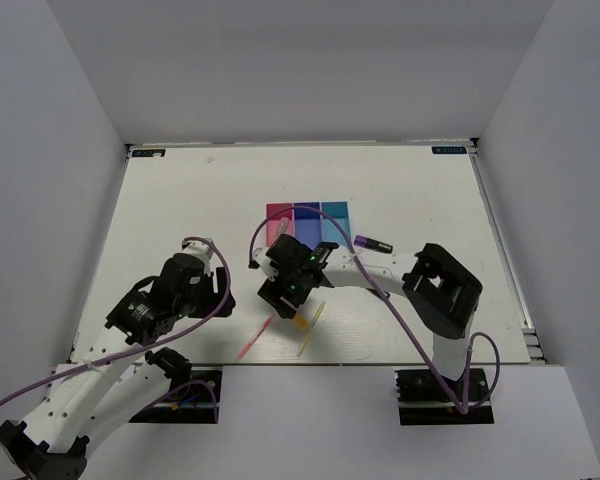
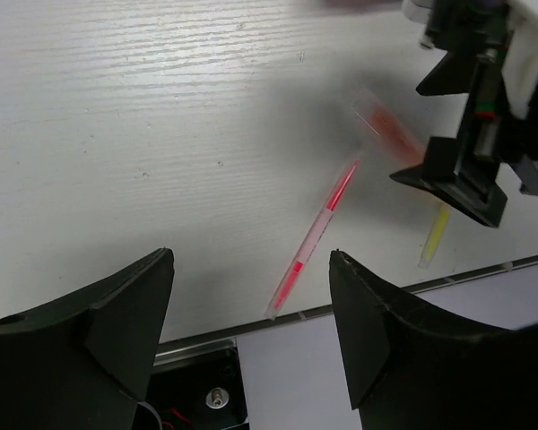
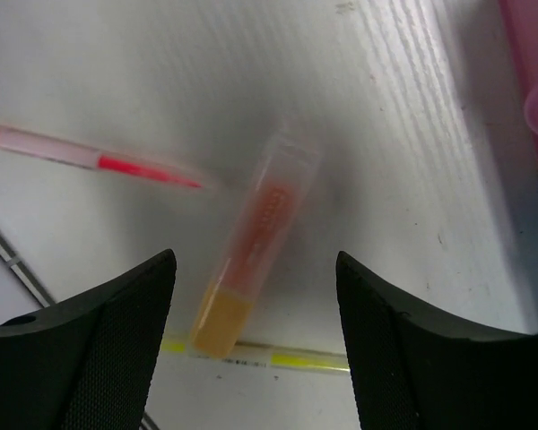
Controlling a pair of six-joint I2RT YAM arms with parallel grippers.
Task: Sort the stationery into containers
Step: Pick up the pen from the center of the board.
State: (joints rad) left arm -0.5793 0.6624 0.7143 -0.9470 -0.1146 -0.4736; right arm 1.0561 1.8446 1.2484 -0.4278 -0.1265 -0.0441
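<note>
Noting the right claw first: its fingers are spread wide and grip nothing. Beneath it we see an orange highlighter, blurred. Its long axis runs nearly up-and-down in the wrist view, yellow-orange end toward the lower edge. Print on the barrel is too smeared to read.

The pink pen lies on the desk by the front edge, axis diagonal from near-left to far-right. The yellow-green pen lies just right of it, almost parallel.

The purple highlighter lies roughly crosswise, just right of the light blue bin. The dark blue bin and pink-red bin join it in a row.

We find the left claw wide too, holding nothing, beside the pink pen.
</note>
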